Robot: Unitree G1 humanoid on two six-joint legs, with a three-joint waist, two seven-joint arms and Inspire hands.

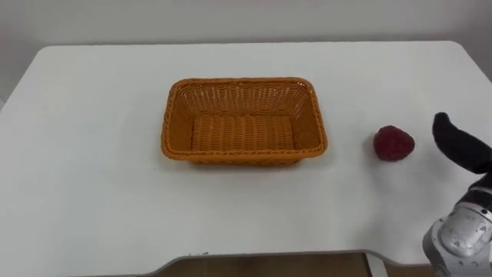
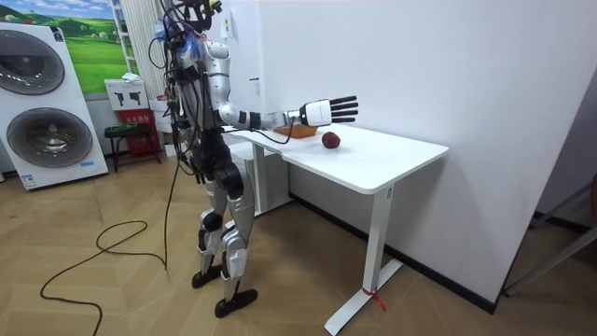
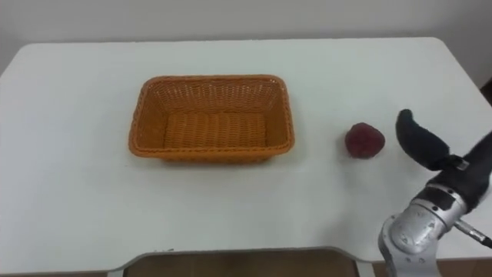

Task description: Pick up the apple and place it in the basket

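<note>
right hand (image 3: 423,142) to apple (image 3: 364,140): open gap | basket (image 3: 211,117): well apart, left

Premises: an indoor robot test room fitted out with household items, not a lived-in home. Evidence, room view: two white front-loading washing machines (image 2: 54,138) stand at the far left against a landscape poster (image 2: 91,49), with a small dark stool (image 2: 122,136) just beside them. A white desk (image 2: 373,161) on a pedestal leg stands against a bare white wall (image 2: 448,75) at the right. Wood parquet floor (image 2: 112,289) throughout.
</note>
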